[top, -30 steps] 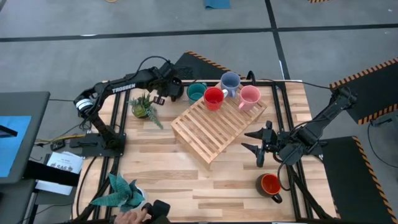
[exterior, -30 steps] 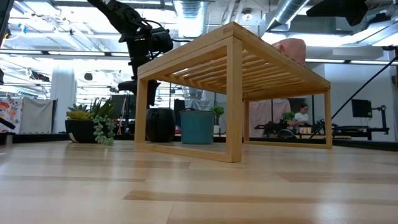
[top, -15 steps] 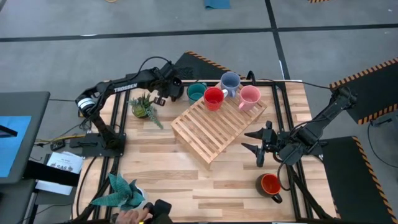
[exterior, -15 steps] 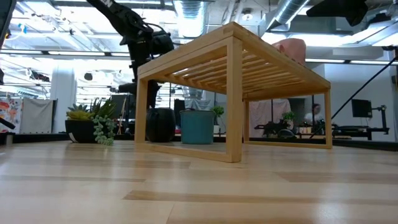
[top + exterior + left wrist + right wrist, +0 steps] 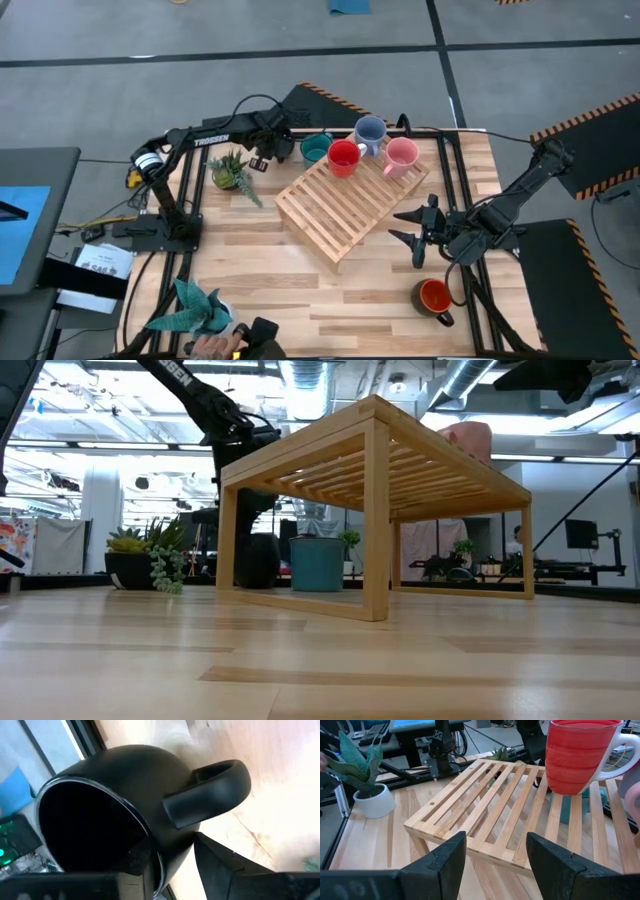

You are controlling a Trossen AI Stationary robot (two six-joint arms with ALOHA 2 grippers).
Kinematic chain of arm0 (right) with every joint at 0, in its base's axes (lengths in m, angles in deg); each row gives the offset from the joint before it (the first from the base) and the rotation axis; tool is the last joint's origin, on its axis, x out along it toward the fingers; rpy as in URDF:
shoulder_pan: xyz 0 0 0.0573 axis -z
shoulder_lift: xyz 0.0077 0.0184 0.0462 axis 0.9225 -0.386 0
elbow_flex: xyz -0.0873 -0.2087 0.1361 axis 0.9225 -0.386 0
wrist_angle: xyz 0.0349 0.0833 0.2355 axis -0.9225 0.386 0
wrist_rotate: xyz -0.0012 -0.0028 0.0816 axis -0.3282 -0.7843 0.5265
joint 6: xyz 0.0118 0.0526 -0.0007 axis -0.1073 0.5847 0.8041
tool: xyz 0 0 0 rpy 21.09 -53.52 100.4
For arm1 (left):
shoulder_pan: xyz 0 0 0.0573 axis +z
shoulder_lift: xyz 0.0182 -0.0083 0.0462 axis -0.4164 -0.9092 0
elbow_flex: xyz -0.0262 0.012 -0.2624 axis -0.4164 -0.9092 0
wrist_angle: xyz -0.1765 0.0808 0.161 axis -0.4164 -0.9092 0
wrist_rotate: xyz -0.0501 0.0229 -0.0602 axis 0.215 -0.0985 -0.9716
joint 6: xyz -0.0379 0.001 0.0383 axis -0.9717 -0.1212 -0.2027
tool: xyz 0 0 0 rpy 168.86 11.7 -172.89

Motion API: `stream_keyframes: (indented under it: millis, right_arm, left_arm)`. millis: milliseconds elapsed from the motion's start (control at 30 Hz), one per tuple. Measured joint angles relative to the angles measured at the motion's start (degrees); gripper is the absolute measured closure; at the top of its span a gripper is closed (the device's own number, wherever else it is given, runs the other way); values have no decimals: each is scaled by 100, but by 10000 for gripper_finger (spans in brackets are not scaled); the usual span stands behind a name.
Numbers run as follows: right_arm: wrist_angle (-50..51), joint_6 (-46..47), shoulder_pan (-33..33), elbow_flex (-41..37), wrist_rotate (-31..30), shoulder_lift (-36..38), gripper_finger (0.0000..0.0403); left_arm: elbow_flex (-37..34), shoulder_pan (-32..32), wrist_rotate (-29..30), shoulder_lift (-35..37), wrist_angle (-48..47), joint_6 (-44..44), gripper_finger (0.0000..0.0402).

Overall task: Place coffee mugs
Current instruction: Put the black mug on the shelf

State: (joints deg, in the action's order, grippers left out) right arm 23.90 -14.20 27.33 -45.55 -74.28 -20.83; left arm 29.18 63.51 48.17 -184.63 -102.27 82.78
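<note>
Our left gripper is closing on the black mug's rim at the table's far-left corner, the rack lying rightward.

The high camera is looking straight down from well above, taking in the whole table with the slatted wooden rack near its middle; the low camera is sitting at table-top height just before the rack, facing level under it into the room behind; the left wrist camera is pressing very close on a black mug beside the rack; the right wrist camera is facing across the rack from near; all but the left wrist view are sharing that rack.
</note>
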Motion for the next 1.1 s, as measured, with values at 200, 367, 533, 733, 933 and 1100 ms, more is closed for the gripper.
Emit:
stream_keyframes:
  millis: [200, 367, 533, 733, 933, 1100]
  right_arm:
    - [2, 0, 0, 0, 0, -1, 168]
    - [-3, 7, 0, 0, 0, 1, 168]
    - [-3, 9, 0, 0, 0, 1, 168]
    - [-3, 9, -2, 2, 0, -1, 168]
    - [-4, 9, -4, 7, 0, 0, 168]
    - [-12, 9, -4, 11, 2, 1, 168]
  left_arm:
    - [105, -109, 87, -24, -113, -242, 388]
    - [506, -261, 376, -14, -616, -509, 396]
    - [1275, -544, 607, -13, -1599, -990, 398]
    - [2581, -1061, 1278, -13, -3591, -1956, 399]
    - [4048, -2049, 1130, 0, -5542, -3409, 400]
    - [4711, -3237, -226, 226, -5449, -4647, 400]
